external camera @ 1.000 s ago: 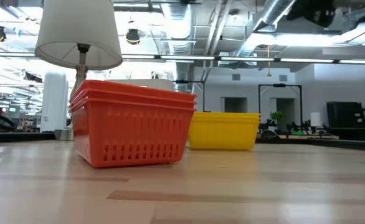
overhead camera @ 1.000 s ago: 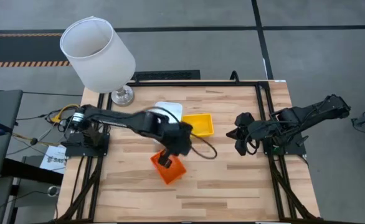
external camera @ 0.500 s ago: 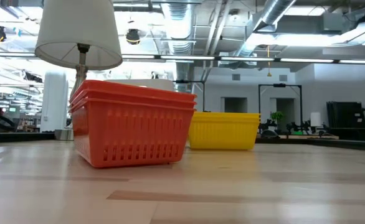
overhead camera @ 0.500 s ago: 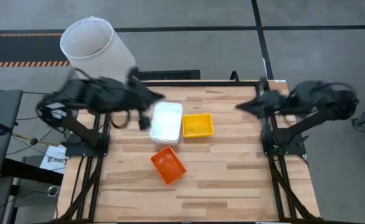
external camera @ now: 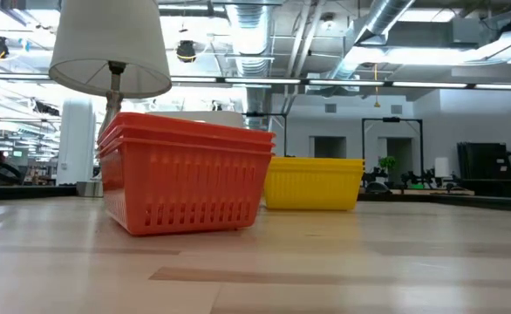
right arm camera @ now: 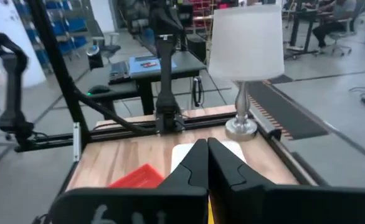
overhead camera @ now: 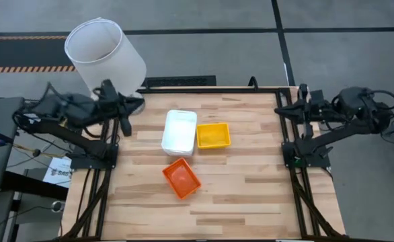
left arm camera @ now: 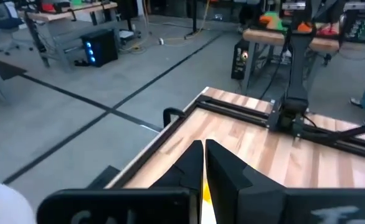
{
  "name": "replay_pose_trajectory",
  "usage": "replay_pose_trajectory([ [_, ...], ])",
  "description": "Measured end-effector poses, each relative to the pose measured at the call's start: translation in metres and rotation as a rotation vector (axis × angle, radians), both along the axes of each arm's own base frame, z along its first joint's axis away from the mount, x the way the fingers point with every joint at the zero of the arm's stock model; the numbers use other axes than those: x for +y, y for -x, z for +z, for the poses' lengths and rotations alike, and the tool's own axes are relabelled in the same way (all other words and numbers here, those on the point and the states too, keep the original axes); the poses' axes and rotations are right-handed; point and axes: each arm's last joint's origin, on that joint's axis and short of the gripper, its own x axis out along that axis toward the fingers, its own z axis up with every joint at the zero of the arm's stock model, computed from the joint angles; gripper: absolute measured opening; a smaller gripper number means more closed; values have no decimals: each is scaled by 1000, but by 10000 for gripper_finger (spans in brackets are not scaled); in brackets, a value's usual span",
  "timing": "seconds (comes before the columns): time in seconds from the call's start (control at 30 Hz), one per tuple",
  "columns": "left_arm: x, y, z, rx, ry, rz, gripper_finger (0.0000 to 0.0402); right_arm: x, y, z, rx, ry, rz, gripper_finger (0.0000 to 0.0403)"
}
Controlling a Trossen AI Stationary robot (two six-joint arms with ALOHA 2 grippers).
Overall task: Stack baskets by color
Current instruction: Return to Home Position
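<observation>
Sitting empty mid-table are a white basket (overhead camera: pixel 179 130), yellow basket (overhead camera: pixel 213 135) and orange basket stack (overhead camera: pixel 181 178); the left gripper (left arm camera: pixel 203 152) and right gripper (right arm camera: pixel 207 149), both pressed together, overhang the side edges.

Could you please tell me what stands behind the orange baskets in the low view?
Only the top rim of the white plastic baskets shows above the stacked orange perforated baskets; their sides are covered.

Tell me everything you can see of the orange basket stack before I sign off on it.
The orange basket stack is nested plastic baskets; the low view shows three rims, one above another. It is rectangular with rounded corners, and its walls flare upward, with vertical slots near the base. It stands upright on the wooden table, askew to the table's edges. It sits closer to the low camera than the white stack and yellow stack, apart from both. It looks empty, and only the table touches it.
</observation>
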Motion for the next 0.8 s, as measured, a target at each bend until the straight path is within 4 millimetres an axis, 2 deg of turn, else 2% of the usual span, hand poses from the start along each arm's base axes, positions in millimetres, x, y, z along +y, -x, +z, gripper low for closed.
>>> replay_pose_trajectory([
  [0.13, -1, -1, -49, -32, 34, -11, 6, -3, 16, -36, 8, -49, -6, 12],
  [0.4, 0, 8, -129, -172, 128, -49, 6, -5, 23, -90, -83, -97, -4, 12],
  [0.7, 6, 34, -182, -273, 200, -40, 6, -9, 41, -145, -213, -156, -1, 12],
  [0.8, 8, 42, -196, -300, 220, -38, 6, -8, 33, -156, -197, -152, -10, 12],
])
